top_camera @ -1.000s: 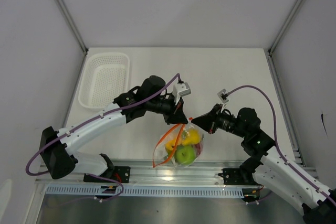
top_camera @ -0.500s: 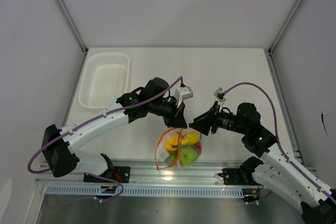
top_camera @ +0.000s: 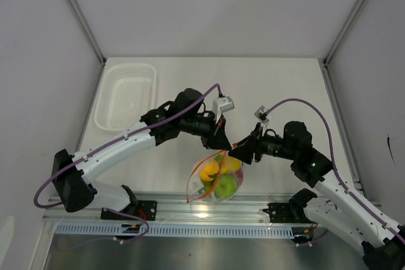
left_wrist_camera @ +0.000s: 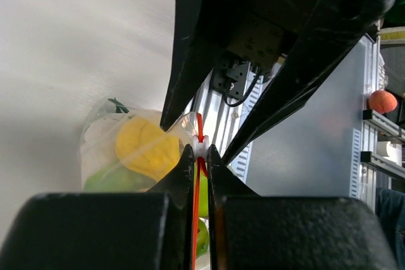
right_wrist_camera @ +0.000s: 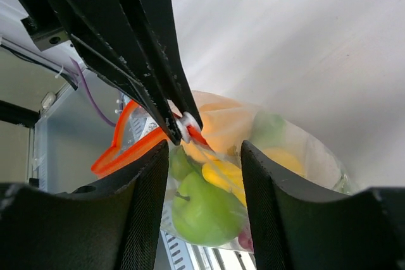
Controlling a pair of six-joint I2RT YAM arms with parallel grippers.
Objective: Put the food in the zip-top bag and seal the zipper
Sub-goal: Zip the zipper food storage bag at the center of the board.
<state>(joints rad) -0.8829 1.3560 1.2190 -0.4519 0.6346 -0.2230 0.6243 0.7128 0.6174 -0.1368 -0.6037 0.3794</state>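
Hanging mouth-up, zip-top bag (top_camera: pixel 214 189) of food (top_camera: pixel 223 186), zipper (left_wrist_camera: pixel 199 132) pinched in left jaws, right jaws parted alongside.

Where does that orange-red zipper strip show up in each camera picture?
Top external: zipper slanting, just below centre.
Left wrist: zipper upright at centre, between the fingers.
Right wrist: zipper looping left of centre.
Shared landmark: left gripper pinching it.
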